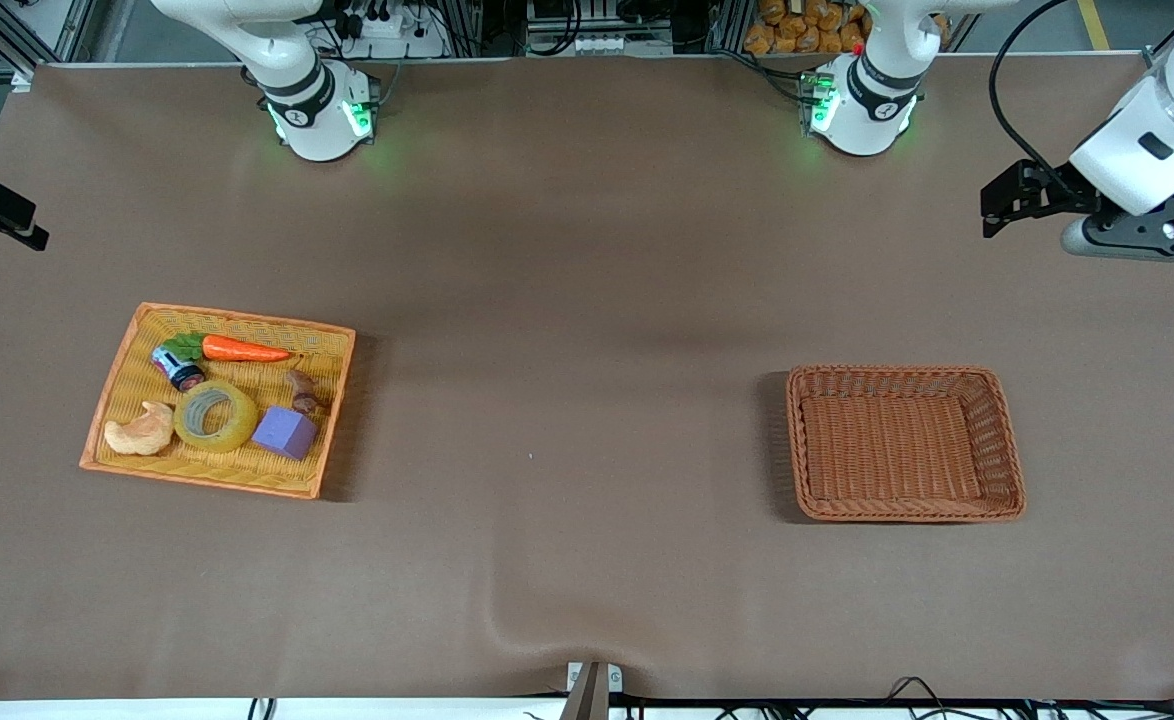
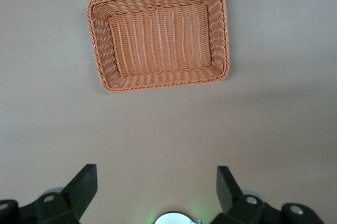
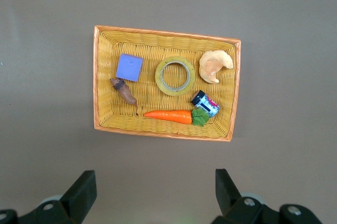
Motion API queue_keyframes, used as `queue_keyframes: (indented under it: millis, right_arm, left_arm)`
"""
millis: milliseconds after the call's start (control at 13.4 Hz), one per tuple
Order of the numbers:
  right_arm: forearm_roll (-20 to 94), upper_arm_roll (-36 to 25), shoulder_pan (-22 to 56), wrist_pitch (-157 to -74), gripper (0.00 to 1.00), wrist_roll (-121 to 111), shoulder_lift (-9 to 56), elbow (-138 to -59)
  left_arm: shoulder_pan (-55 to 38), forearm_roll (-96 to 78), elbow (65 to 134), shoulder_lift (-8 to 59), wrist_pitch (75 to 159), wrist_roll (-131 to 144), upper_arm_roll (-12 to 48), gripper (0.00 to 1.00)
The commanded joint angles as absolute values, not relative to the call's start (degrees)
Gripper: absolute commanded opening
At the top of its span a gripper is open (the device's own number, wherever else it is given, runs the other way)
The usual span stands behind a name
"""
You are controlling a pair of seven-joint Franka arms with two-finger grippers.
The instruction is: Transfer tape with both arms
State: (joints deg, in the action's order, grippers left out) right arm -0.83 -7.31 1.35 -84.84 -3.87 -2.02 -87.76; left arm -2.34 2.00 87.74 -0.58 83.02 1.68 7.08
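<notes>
The tape (image 1: 216,416), a yellow translucent ring with a grey core, lies flat in a shallow yellow tray (image 1: 127,345) toward the right arm's end of the brown desk (image 1: 567,400). A pale orange croissant-shaped piece (image 1: 141,431) sits just beside the tape, and a purple block (image 1: 285,432) lies at its other flank. Farther from the front camera in the same tray are a carrot (image 1: 243,349) with a green top, a small dark can (image 1: 177,367) with a blue label and a brown twisted piece (image 1: 304,390) (too small to identify).

In the right wrist view the tape (image 3: 175,76) shows near the middle of the tray (image 3: 100,84), between the block (image 3: 129,67) and the croissant-shaped piece (image 3: 215,65), with the carrot (image 3: 168,115) and the can (image 3: 205,103) alongside. The right end effector (image 3: 154,195) hangs high over bare desk beside the tray, its fingers (image 3: 80,192) spread wide and holding nothing.

Well apart, toward the left arm's end of the desk, stands an orange-brown wicker basket (image 1: 1003,440). The left end effector (image 2: 156,190), seen in the left wrist view, hangs over the desk beside that basket (image 2: 100,50), fingers (image 2: 82,187) likewise spread wide around nothing. In the front view only part of the left arm (image 1: 1152,150) shows, at the desk's edge.
</notes>
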Motion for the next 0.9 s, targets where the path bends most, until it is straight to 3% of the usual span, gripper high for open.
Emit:
queue_keyframes:
  millis: [0,821]
  right_arm:
    - [-0.62,-7.29,1.76,-84.90,1.00,-2.64,-3.69,-89.38]
    - [-0.62,-7.29,2.11,-84.55,1.00,-3.08,-3.43,-88.77]
  left_arm:
    - [-2.64,2.55,87.19,-0.88,81.83,0.88,6.77,1.00]
    - [-2.64,2.99,87.28,0.61,82.27,1.41,6.42,1.00]
